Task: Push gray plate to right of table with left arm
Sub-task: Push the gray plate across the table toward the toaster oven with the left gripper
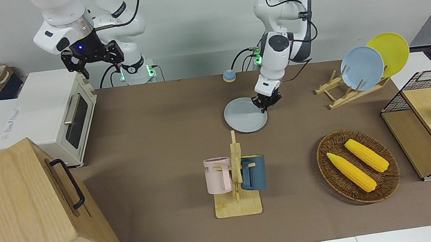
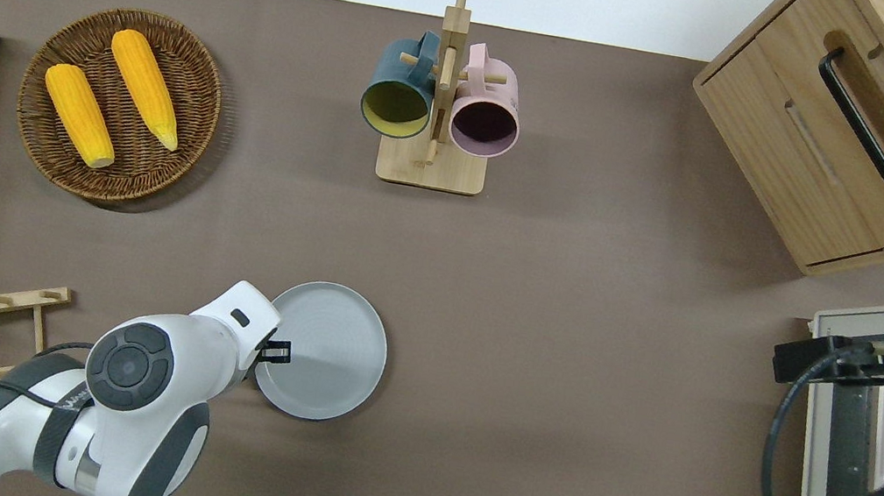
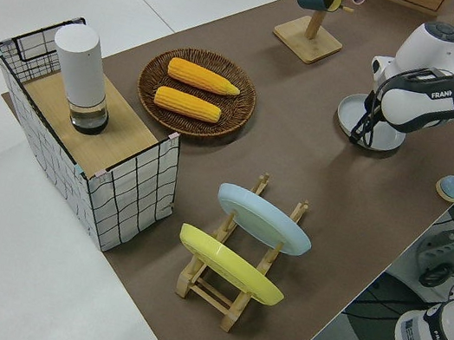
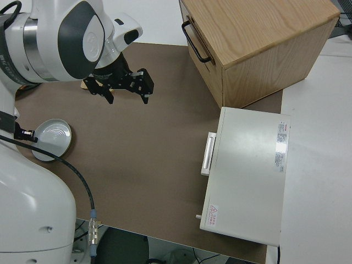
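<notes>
Nearest my front camera stands the wooden cabinet (image 1: 236, 180). Nearer the robots lies the gray plate (image 1: 244, 115): round, pale, low-rimmed, flat on the desk (image 1: 152, 145). Left pincer (image 1: 267, 105) sits at its rim toward the left arm's end; fingers shut. Bare brown desk spreads toward the toaster oven (image 1: 59, 115). Right arm parked.

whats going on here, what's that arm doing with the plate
The left gripper is down at the rim of the gray plate, on the edge toward the left arm's end of the table, placed to push it toward the right arm's end. The plate lies flat near the table's middle, nearer to the robots than the mug rack. The right arm is parked, its gripper open.
</notes>
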Available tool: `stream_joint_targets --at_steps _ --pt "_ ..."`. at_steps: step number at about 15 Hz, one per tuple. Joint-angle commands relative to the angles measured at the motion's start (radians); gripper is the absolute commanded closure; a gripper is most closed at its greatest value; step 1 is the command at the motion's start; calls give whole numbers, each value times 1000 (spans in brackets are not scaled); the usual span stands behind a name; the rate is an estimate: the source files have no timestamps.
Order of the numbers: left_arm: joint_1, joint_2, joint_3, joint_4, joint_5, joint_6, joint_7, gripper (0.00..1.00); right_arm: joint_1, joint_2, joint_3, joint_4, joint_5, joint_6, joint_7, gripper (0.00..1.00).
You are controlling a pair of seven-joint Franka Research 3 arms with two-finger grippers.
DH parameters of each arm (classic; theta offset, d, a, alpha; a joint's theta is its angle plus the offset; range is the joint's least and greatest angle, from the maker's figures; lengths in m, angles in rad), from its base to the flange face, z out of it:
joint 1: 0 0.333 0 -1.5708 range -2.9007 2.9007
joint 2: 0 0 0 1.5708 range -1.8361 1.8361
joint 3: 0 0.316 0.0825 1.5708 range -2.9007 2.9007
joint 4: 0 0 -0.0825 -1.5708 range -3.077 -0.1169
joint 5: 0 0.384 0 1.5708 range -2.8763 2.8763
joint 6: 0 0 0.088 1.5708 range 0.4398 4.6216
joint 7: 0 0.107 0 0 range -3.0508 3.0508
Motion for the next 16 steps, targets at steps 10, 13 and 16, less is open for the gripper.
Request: stream_joint_targets --at_steps 10,13,16 --pt "-224 181 1 180 -5 38 -268 1000 -20 -2 16 9 4 -16 13 17" --pt "-265 204 1 211 -5 35 -306 1000 -19 -2 16 9 4 -16 12 17" --pt "-301 219 -3 247 -5 31 -345 1000 -20 -2 16 9 4 -16 12 17"
